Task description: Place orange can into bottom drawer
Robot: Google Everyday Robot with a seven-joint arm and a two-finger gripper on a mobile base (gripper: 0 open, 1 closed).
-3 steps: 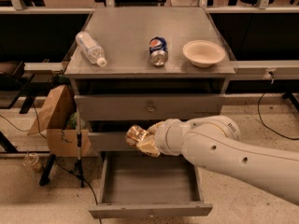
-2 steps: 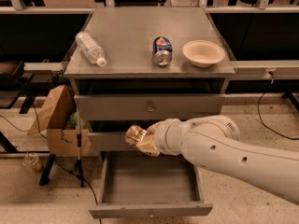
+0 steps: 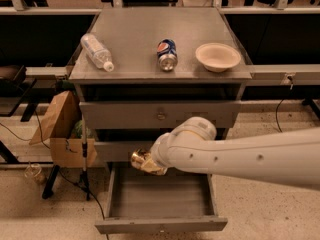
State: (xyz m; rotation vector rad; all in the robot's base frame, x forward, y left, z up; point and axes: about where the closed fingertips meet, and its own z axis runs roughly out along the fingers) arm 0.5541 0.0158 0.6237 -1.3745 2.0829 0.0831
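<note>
Over the pulled-out bottom drawer (image 3: 160, 201), a wide, shallow grey metal tray at the foot of the cabinet, the gripper (image 3: 150, 163) hangs at the end of a thick white robot arm (image 3: 240, 156). It is clenched on the orange can (image 3: 139, 159), a small golden-orange and brown metallic drink can. The arm reaches in from the right, and its rounded wrist hides most of the fingers, so only the left end of the can sticks out beyond it. The can is held tilted in the air. It sits level with the plain front of the middle drawer (image 3: 116, 150) and above the back left part of the tray, clear of its floor. Above that, the grey top drawer (image 3: 200, 115) is closed, with a small knob at its centre.

On the flat grey cabinet top (image 3: 135, 39), three things stand well apart from one another. A clear plastic bottle (image 3: 96, 51) lies on its side at the left, with its white cap toward the front. A blue Pepsi can (image 3: 167, 54) is in the middle, and a round cream bowl (image 3: 218, 57) sits upright at the right. Just beside the cabinet's left side, a brown cardboard box (image 3: 60, 131) stands with its flap raised.
</note>
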